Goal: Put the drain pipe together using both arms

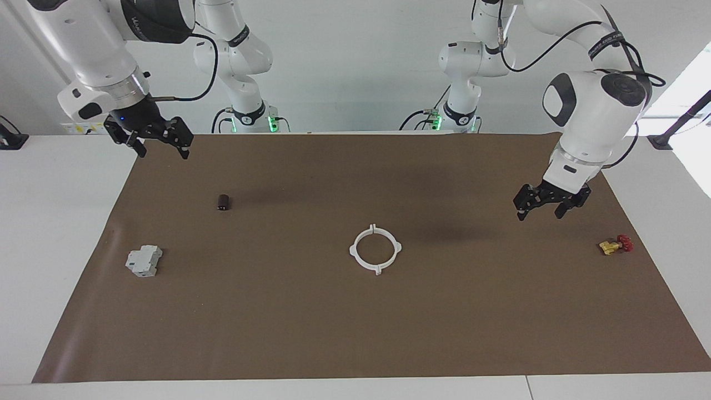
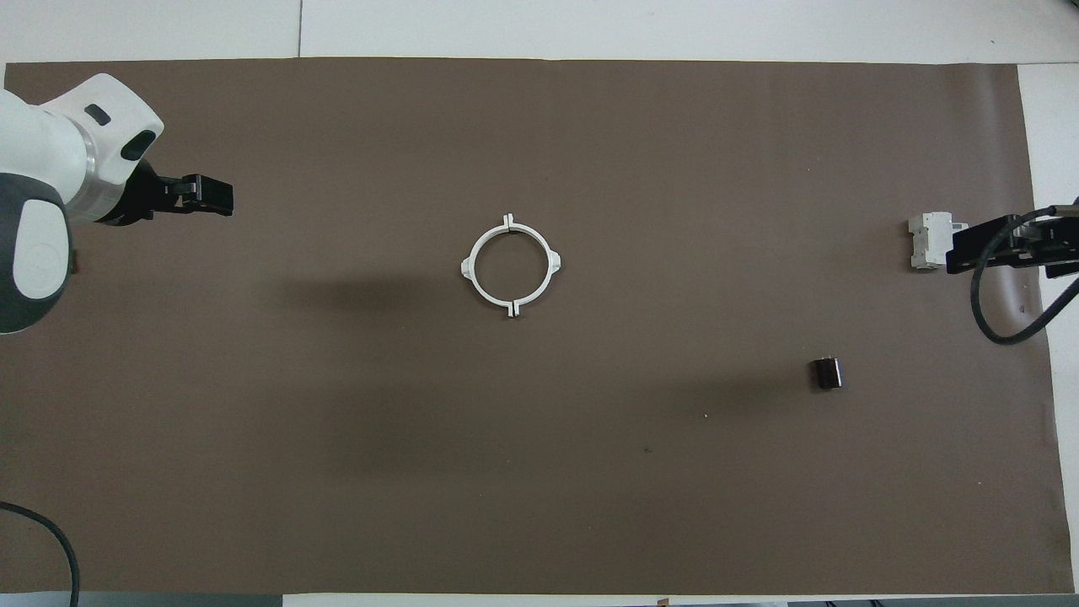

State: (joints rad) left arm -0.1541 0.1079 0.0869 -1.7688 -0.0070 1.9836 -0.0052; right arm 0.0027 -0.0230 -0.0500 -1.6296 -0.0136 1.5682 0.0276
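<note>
Right gripper (image 1: pixel 157 145): released, empty, raised over the mat's (image 1: pixel 311 328) edge. Grey box (image 1: pixel 144 261), dark cylinder (image 1: pixel 223 202). Drain pipe (image 1: pixel 375 249): closed ring, mid-mat, untouched. Left gripper (image 1: pixel 543 210): released, empty, over the mat. Yellow-and-red valve (image 1: pixel 615 244): facing view only; overhead, the left arm covers it.

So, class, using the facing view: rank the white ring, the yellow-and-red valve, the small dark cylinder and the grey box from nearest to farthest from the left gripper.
From the left gripper:
1. Yellow-and-red valve, at the left arm's end.
2. White ring, mid-mat.
3. Small dark cylinder, toward the right arm's end.
4. Grey box, at the right arm's end.
</note>
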